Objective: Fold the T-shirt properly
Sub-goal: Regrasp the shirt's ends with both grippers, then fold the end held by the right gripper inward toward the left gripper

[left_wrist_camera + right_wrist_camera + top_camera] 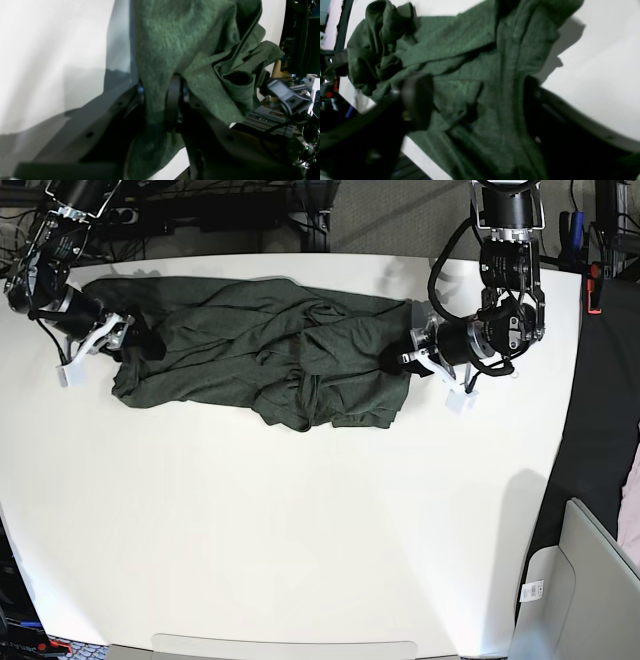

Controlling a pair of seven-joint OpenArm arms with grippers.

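The T-shirt (260, 365) lies stretched and rumpled across the far part of the white desk (300, 530), plain, with no readable print or label. The left end effector (408, 350) is clenched on its edge; the right end effector (135, 340) is spread wide over the opposite end.

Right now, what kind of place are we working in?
Most likely a robotics lab or test bench. A plain white table holds only the T-shirt, two arms work it from either end, and cables and equipment crowd the dark strip behind the table.
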